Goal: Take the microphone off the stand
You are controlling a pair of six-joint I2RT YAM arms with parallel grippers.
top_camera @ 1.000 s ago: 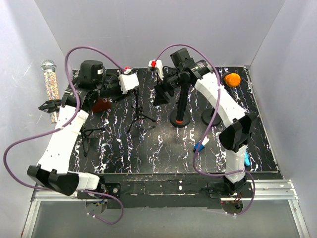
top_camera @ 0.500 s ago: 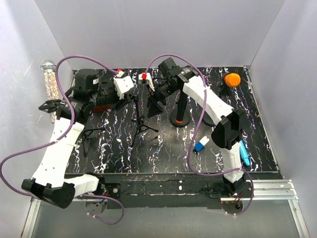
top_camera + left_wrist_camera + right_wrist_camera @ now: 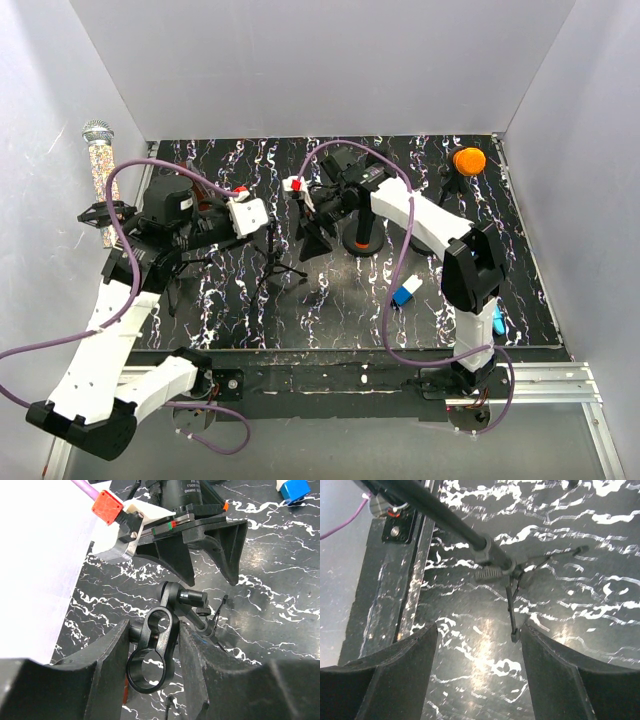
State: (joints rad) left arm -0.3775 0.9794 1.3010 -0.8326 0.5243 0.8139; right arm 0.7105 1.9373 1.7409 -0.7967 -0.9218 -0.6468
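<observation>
The microphone (image 3: 99, 160), with a silver mesh head and a glittery body, is held up in the black clip of a second tripod at the mat's left edge, away from both grippers. The small black tripod stand (image 3: 276, 255) stands mid-mat. My left gripper (image 3: 152, 660) is shut on the stand's black ring clip (image 3: 151, 652), whose ring is empty. My right gripper (image 3: 477, 645) hangs open just right of the stand (image 3: 487, 555), nothing between its fingers; one tripod leg (image 3: 512, 611) ends close to its right finger. In the top view it (image 3: 310, 238) sits beside the left gripper (image 3: 266, 222).
A second black tripod (image 3: 176, 272) stands at the mat's left edge, with a black clip (image 3: 100, 213) on it. A round-base post (image 3: 362, 236) rises behind the right gripper. An orange ball (image 3: 468, 160) sits far right. A blue block (image 3: 406, 292) lies right of centre.
Both wrists have come toward the near side and drawn closer together, the left one keeping its hold on the clip. The tripod has shifted slightly with it. The right jaws widened a little.
</observation>
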